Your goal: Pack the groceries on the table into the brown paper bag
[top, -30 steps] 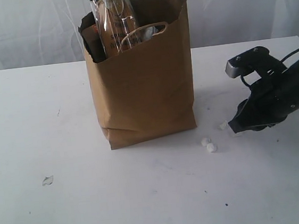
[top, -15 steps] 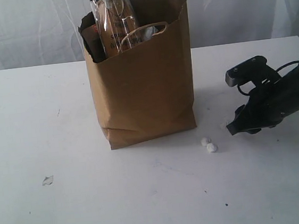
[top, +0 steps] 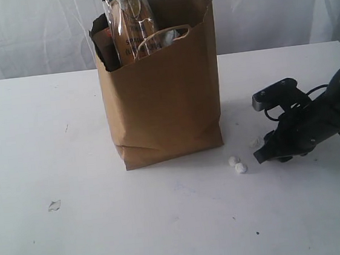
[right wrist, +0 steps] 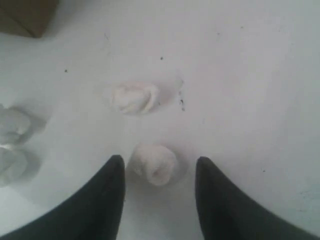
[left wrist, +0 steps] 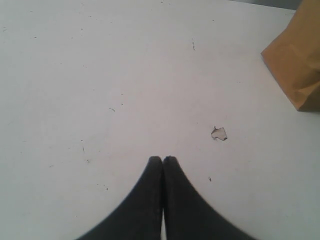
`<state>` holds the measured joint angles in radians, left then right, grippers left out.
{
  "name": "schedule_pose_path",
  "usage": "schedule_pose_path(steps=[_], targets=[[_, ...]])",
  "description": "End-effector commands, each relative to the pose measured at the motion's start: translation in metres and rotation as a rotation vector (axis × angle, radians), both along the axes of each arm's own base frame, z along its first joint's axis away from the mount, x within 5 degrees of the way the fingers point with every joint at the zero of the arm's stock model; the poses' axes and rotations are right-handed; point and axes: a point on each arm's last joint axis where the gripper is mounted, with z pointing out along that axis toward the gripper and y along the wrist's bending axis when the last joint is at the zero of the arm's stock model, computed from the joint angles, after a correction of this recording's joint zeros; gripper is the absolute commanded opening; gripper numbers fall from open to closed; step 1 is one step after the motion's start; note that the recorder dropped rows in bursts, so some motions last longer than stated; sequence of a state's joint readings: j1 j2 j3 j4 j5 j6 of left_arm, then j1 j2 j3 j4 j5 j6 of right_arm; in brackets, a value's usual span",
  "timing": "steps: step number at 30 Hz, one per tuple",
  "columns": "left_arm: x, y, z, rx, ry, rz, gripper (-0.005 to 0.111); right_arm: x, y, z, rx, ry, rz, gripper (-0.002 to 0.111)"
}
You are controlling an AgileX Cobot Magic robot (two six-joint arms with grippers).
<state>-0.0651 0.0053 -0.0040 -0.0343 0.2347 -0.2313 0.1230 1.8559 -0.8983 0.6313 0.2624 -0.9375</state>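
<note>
Jaws of the right gripper (right wrist: 160, 162) are gaping, the brown paper bag (top: 161, 98) standing ahead of them, long spaghetti packet (top: 130, 22) poking out. A white scrap (right wrist: 154, 165) is lying between them, so closing would be grabbing litter; the left gripper (left wrist: 163, 159) is pinching shut, empty.

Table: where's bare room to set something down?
Free: the table left of the bag, bar one small scrap, and the whole front strip. Crowded: right of the bag, where white scraps lie by the right claw.
</note>
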Motion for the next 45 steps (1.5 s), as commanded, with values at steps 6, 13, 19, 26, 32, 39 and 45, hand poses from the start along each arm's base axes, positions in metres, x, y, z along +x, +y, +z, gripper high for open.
schedule_pose_path(steps=[6, 13, 19, 26, 32, 39, 45], targets=[[0.000, 0.000, -0.001, -0.002, 0.001, -0.007, 0.000, 0.002, 0.004, 0.001, -0.001, -0.022, -0.008, 0.013], [0.000, 0.000, -0.001, -0.002, 0.001, -0.007, 0.000, -0.005, 0.008, 0.011, 0.041, 0.021, 0.013, 0.001], [0.000, 0.000, -0.001, -0.002, 0.001, -0.007, 0.000, -0.040, 0.018, 0.074, 0.214, 0.115, 0.013, 0.000], [0.000, 0.000, -0.001, -0.002, 0.001, -0.007, 0.000, -0.101, 0.026, 0.149, 0.353, 0.144, 0.178, 0.000], [0.000, 0.000, -0.001, -0.002, 0.001, -0.007, 0.000, -0.129, 0.077, 0.228, 0.755, 0.169, 0.432, 0.000], [0.000, 0.000, -0.001, -0.003, -0.001, -0.006, 0.000, -0.086, 0.121, 0.278, 0.762, -0.212, 0.386, 0.000], [0.000, 0.000, -0.001, -0.003, -0.001, -0.006, 0.000, -0.042, 0.137, 0.280, 0.789, -0.345, 0.248, 0.000]])
